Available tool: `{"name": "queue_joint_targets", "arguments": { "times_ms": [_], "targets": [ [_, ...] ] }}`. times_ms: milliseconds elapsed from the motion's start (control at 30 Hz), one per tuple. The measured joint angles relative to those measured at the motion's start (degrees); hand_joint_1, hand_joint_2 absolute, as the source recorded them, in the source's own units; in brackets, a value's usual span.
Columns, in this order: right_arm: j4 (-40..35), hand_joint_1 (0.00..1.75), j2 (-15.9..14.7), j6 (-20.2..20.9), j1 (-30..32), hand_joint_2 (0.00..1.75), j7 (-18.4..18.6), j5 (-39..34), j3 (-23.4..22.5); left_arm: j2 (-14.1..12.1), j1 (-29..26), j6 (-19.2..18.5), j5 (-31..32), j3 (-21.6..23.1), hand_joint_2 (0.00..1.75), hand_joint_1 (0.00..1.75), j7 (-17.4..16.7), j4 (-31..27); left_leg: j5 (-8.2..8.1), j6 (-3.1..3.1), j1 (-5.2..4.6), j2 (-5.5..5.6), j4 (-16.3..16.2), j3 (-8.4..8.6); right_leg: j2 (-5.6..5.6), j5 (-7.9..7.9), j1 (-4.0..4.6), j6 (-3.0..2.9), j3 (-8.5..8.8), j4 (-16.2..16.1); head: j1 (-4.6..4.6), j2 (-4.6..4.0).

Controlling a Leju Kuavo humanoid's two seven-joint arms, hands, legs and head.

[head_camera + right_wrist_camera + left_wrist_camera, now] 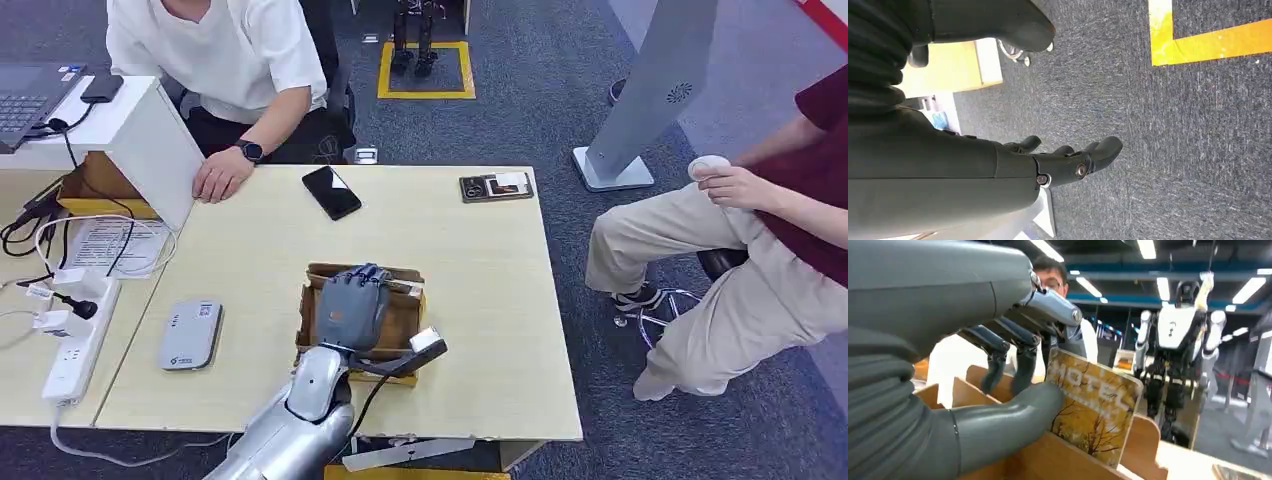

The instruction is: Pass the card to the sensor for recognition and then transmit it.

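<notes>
Card is not told apart in the head view, where the left robot hand covers the wooden box at lower centre of the worktop. Bare worktop lies right of the box to the far edge. A grey reader sits lower left, a phone upper centre, a second phone upper right near the back edge. A person's hand rests at the upper left edge.

Left wrist view: the card stands upright in a box slot, centre frame, pinched between thumb and fingers.

Right wrist view: the right robot hand hangs over carpet, fingers loosely curled, holding nothing.
</notes>
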State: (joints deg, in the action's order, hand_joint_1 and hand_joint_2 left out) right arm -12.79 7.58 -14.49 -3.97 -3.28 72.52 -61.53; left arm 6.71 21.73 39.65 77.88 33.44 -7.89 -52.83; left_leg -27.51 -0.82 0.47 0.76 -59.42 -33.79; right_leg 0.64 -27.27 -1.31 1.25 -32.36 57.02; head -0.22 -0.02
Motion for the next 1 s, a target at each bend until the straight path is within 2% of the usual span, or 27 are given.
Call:
{"name": "queue_joint_targets", "arguments": {
  "times_ms": [133, 300, 1000],
  "targets": [
    [0.02, 0.00, 0.00, -0.02, -0.01, 1.75, -0.02, 0.04, 0.02, 0.46, -0.69, 0.02, 0.07, -1.62, 1.75, 1.75, 2.99, -0.94, 0.00, 0.00, 0.00, 0.01, 0.00, -0.01, -0.01, 0.00, 0.00, 0.00, 0.00, 0.00, 0.02, 0.00],
    [0.02, 0.00, 0.00, -0.04, -0.02, 1.75, -0.02, 0.04, 0.04, 0.96, -1.39, 0.02, 0.72, -3.30, 1.75, 1.75, 4.30, -1.97, 0.00, 0.00, 0.00, 0.01, 0.00, -0.01, -0.01, 0.00, 0.00, 0.00, 0.00, 0.00, 0.00, 0.00],
    [0.02, 0.00, 0.00, -0.04, -0.03, 1.75, -0.02, 0.07, 0.09, 1.40, -1.92, 0.02, 0.70, -4.61, 1.75, 1.75, 4.48, -2.45, 0.00, 0.00, 0.00, 0.02, 0.00, -0.01, -0.01, 0.00, 0.00, 0.00, 0.00, 0.00, 0.00, 0.00]
  ]
}}
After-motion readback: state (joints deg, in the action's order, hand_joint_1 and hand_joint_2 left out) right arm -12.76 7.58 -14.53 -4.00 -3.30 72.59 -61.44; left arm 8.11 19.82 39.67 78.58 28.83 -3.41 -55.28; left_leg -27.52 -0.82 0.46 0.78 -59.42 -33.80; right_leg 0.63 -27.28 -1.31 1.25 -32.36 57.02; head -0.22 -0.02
